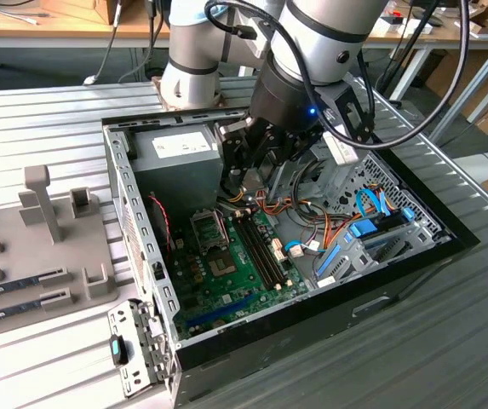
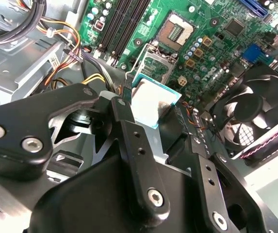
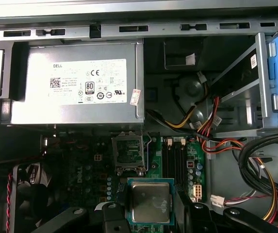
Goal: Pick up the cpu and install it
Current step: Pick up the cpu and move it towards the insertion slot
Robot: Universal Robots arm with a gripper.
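- Gripper (image 2: 151,104) clamps the cpu (image 3: 150,201) flat between its fingertips, metal top facing the wrist;
- the open socket (image 3: 128,153) lies just ahead of the fingertips, lower down.

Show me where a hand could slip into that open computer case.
Roomiest: the dark gap between the power supply and the drive cage. The ribbed table outside holds a grey tray. Crowded: cables and the gripper holding the cpu over the motherboard.
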